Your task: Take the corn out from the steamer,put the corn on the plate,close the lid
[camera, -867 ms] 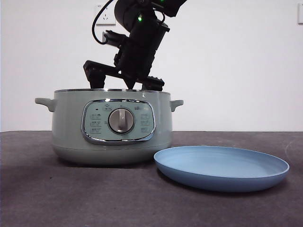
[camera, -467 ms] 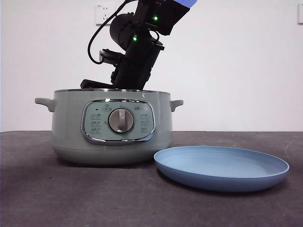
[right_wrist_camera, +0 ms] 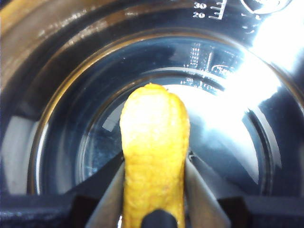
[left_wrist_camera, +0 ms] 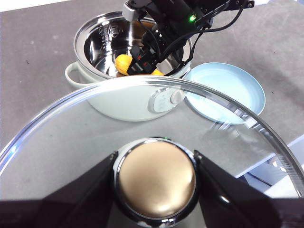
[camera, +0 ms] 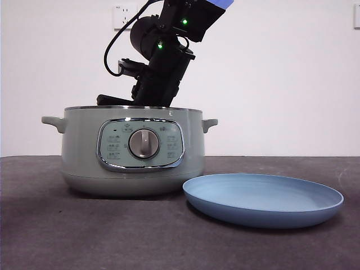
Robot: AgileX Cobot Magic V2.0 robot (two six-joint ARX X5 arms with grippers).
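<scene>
The corn (right_wrist_camera: 154,152) lies inside the steamer (camera: 84,146), its steel bowl showing around it. My right gripper (right_wrist_camera: 156,161) reaches down into the pot, and its two jaws press against both sides of the cob. In the left wrist view the corn (left_wrist_camera: 124,63) shows yellow beside the right arm (left_wrist_camera: 161,28) in the open steamer (left_wrist_camera: 128,102). My left gripper (left_wrist_camera: 156,161) is shut on the knob of the glass lid (left_wrist_camera: 71,142), held high above the table and away from the pot. The light-blue plate (camera: 264,199) sits bare to the right of the steamer.
The right arm (camera: 163,67) leans into the pot from above, hiding its jaws behind the rim in the front view. The plate (left_wrist_camera: 228,88) nearly touches the steamer's side. A white wall with a socket (camera: 125,17) stands behind the dark table.
One second ago the right gripper hung spread just above the steamer's rim. It then sank into the pot and has held still for the last half second.
</scene>
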